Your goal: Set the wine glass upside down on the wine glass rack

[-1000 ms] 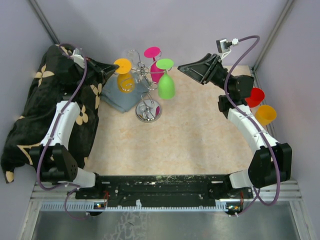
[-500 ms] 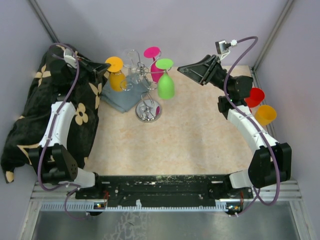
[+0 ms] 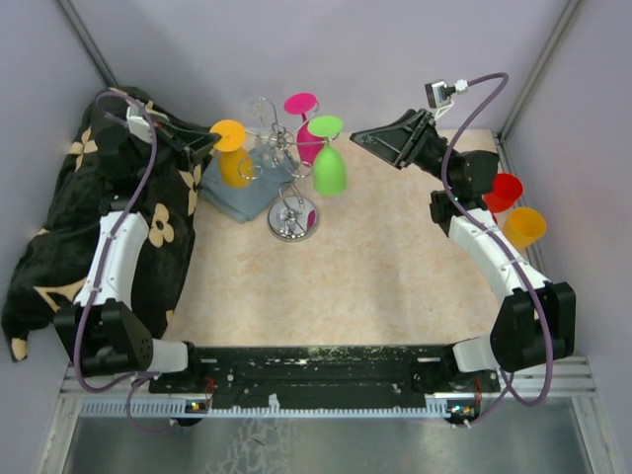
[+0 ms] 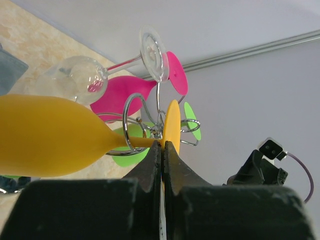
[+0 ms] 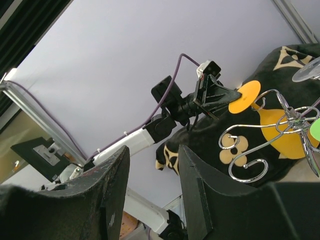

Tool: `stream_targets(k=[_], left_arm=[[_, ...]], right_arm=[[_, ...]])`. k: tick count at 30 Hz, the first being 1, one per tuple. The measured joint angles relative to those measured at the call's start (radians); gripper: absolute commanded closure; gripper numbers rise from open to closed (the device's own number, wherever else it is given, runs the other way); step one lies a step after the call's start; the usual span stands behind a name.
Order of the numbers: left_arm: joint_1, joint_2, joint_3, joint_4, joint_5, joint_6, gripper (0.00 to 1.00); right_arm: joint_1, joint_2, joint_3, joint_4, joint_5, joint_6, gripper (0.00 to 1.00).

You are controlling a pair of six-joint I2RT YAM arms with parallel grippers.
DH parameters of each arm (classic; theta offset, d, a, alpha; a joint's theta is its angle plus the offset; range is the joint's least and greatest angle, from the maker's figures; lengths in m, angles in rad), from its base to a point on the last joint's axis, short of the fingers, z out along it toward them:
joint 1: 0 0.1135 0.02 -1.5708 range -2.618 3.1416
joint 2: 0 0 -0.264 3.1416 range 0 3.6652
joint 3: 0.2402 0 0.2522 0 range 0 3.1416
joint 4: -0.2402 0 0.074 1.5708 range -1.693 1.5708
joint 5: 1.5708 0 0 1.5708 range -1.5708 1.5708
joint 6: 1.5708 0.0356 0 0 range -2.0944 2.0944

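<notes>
The wine glass rack (image 3: pixel 293 223) is a silver wire stand on a shiny round base at the back middle. A green glass (image 3: pixel 329 172), a pink glass (image 3: pixel 301 104) and a clear glass (image 3: pixel 262 109) hang on it upside down. My left gripper (image 3: pixel 204 141) is shut on the foot of an orange wine glass (image 3: pixel 235 166), held tilted at the rack's left side. In the left wrist view the orange glass (image 4: pixel 45 142) has its stem inside a rack loop (image 4: pixel 129 117). My right gripper (image 3: pixel 361 133) is open and empty, right of the rack.
A blue-grey cloth (image 3: pixel 229 195) lies under the rack's left side. A black flowered cloth (image 3: pixel 54 232) covers the left edge. A red cup (image 3: pixel 507 189) and an orange cup (image 3: pixel 524 226) stand at the right wall behind the right arm.
My left gripper has shifted the orange glass a little to the left and slightly lower beside the rack. The right arm has hardly moved.
</notes>
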Motion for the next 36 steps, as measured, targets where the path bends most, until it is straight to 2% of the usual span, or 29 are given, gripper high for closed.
stream_targets(k=[9,16,26,36], left_arm=[[0.0,-0.011,-0.058,0.005,0.003,0.005,0.99],[0.0,-0.012,-0.076,0.006,0.003,0.012,0.84],[0.0,-0.022,-0.082,0.005,0.026,0.019,0.55],[0.0,-0.059,-0.083,-0.048,0.028,0.069,0.48]], right_arm=[[0.01,0.0,0.0,0.0,0.008,0.0,0.56],[0.01,-0.004,-0.005,-0.004,0.014,0.0,0.56],[0.01,-0.014,-0.005,-0.01,0.014,-0.018,0.56],[0.01,-0.031,-0.005,-0.095,0.017,-0.087,0.56]])
